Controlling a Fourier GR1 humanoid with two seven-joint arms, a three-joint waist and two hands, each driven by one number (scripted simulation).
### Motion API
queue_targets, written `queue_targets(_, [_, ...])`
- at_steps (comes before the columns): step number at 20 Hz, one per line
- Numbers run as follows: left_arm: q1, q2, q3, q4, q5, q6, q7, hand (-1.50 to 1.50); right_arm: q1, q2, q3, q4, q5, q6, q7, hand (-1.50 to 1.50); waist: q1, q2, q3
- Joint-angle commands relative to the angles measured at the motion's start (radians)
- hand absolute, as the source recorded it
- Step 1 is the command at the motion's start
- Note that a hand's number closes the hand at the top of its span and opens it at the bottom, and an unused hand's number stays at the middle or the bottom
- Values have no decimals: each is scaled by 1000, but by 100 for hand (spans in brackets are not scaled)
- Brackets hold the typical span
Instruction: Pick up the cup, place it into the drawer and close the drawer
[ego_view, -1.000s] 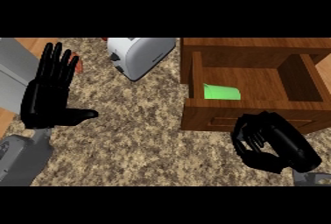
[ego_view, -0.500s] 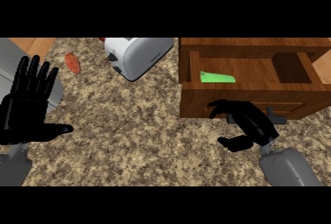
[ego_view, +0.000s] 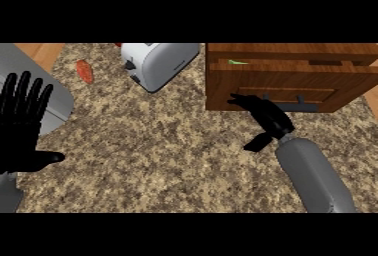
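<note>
- When I looked down through the head view, I counted one cup (ego_view: 238, 62). It showed only as a thin green sliver.
- I counted one wooden drawer (ego_view: 295, 82) at the upper right. It stood out only slightly, with a narrow strip of its inside on show.
- The cup lay inside that strip, toward the drawer's left end and behind the front panel.
- One dark handle (ego_view: 291, 102) sat low on the drawer's front.
- I saw two black hands, each on a grey forearm.
- The right hand (ego_view: 262, 114) reached up and left from its forearm (ego_view: 314, 175). Its fingers were stretched out fairly straight, their tips against the lower left part of the drawer's front, and the thumb stuck out below. It held nothing.
- The cup sat above the right hand's fingertips, near them, with the front panel between the two.
- The left hand (ego_view: 22, 125) rested at the view's left edge, spread wide with its fingers up and the thumb out to the side. It was well apart from the drawer and held nothing.
- One white toaster (ego_view: 159, 62) stood on the speckled counter (ego_view: 162, 150), just left of the drawer.
- One small red item (ego_view: 86, 71) lay left of the toaster. I could not tell what it was.
- One grey rounded shape (ego_view: 55, 92) showed behind the left hand.
</note>
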Motion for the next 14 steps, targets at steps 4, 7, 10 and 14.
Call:
queue_targets(4, [-3, 6, 59, 78, -1, -105, 4, -150, -193, 2, -110, 327, -36, -8, -111, -150, 0, 9, 1])
queue_targets(7, [51, -10, 46, 23, -8, -123, -12, -150, -298, -79, -167, 450, -55, 34, -171, -150, 18, 12, 2])
queue_targets(10, [10, -12, 53, 41, -1, -111, 19, -150, -366, -57, -155, 544, -22, 24, -147, -150, 28, 18, 2])
queue_targets(14, [13, -49, 28, 42, -41, -107, -15, -150, -421, -121, -190, 609, -35, 36, -211, -150, 38, 24, 3])
